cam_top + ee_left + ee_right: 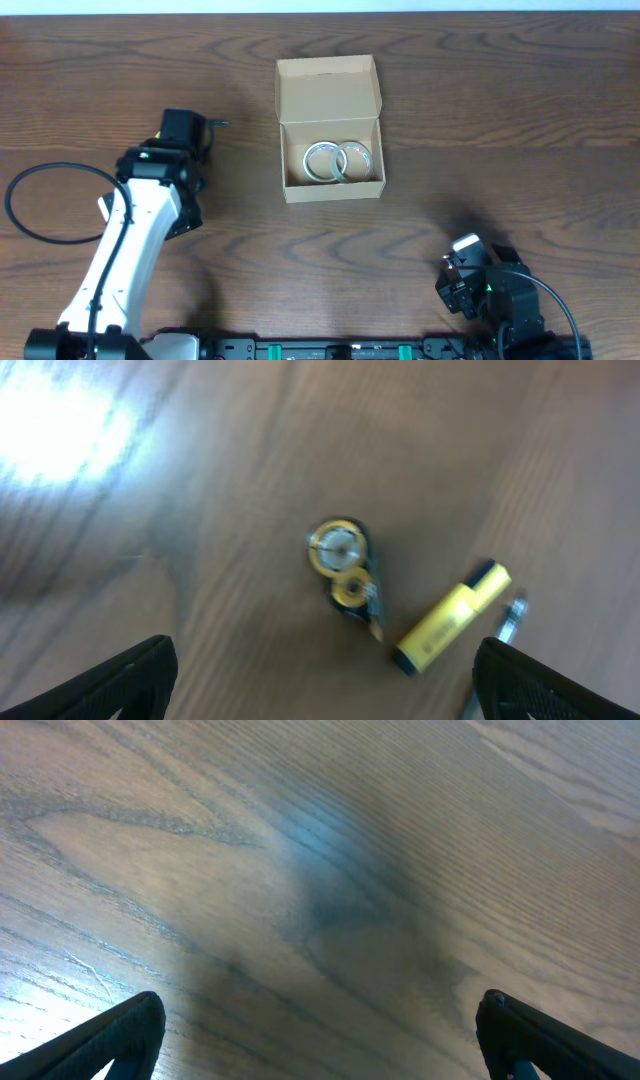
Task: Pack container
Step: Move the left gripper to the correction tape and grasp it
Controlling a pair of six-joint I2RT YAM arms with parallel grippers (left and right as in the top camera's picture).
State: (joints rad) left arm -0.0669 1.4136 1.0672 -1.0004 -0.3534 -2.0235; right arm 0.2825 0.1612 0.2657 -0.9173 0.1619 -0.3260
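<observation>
Overhead: left arm (140, 215) hides the items beneath it. Left wrist view blurred: 1 yellow highlighter (452, 617), 1 small two-wheel dispenser (345, 575) at its 10 o'clock (type unclear), 1 metal bit (510, 618) cut off at finger edge.
Container (328, 88): 1, lid open, 12 o'clock on surface (500, 100). Inside: 2 tape rolls (308, 162), touching.
Left end effector (330, 680): fingers wide apart. Right end effector (320, 1035): same.

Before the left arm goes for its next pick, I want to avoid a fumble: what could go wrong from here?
1. The correction tape dispenser and yellow highlighter lie close together under the open left gripper; closing on one may well nudge the other.
2. Two tape rolls already fill most of the container floor, so a long highlighter might not lie flat.
</observation>
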